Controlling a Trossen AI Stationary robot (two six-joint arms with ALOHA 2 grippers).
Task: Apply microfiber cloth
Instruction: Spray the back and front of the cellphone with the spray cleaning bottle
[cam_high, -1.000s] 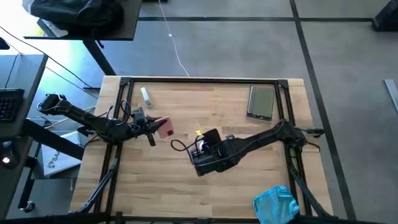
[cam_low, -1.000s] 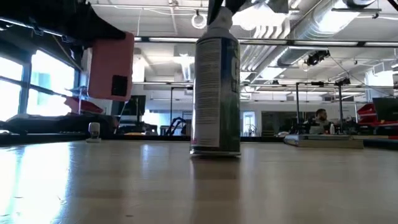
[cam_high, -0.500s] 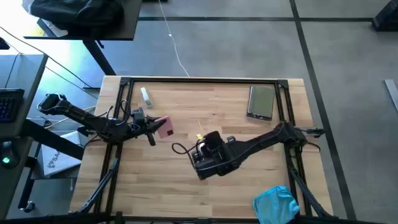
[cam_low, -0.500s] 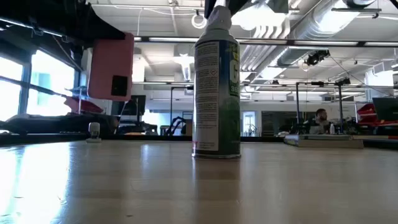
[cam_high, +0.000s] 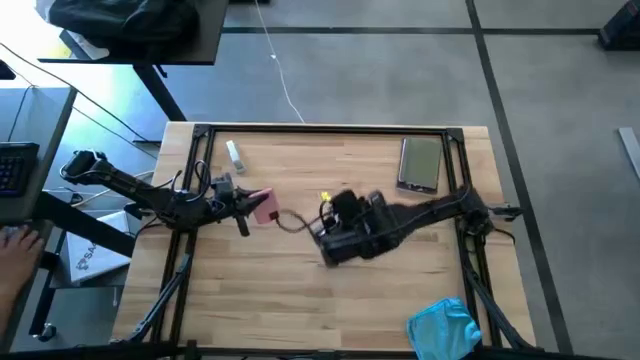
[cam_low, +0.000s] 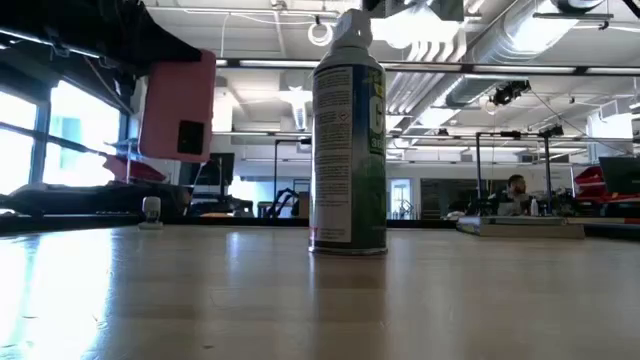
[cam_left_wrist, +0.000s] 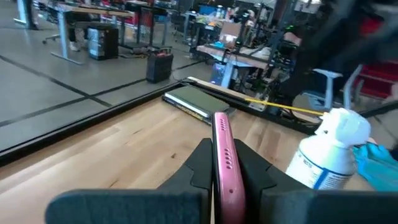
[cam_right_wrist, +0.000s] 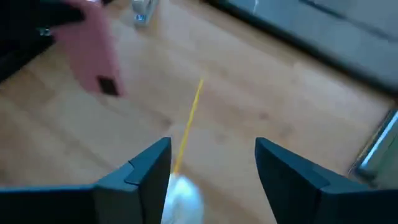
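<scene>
Your cloth (cam_high: 443, 328) lies rumpled at the table's (cam_high: 300, 290) five o'clock corner, hanging partly over the near edge, well apart from both grippers (a blue edge of it also shows in the left wrist view (cam_left_wrist: 379, 163)). Nothing touches it.

Nearest to it, your right arm reaches in from three o'clock, its gripper (cam_high: 330, 212) over the middle of the table. In the right wrist view, the gripper (cam_right_wrist: 212, 163) has its jaws spread wide, with the white cap of the can (cam_right_wrist: 180, 191) low between the fingers (cam_right_wrist: 147, 167) and not touching them as far as you can see. The can (cam_low: 348, 140) stands upright on the wood, and its thin yellow straw (cam_right_wrist: 188, 121) points out from the cap.

At nine o'clock, your left gripper (cam_high: 256, 205) holds a pink phone (cam_high: 265, 204) above the table. In the left wrist view, the jaws are clamped on the phone's (cam_left_wrist: 222, 168) faces, edge toward the camera.

Farther out, a thick, book-like slab lies flat near one o'clock, and a small stapler (cam_high: 234, 153) lies near eleven o'clock. At the far left edge, off the table, a person's hand (cam_high: 16, 243) shows.
</scene>
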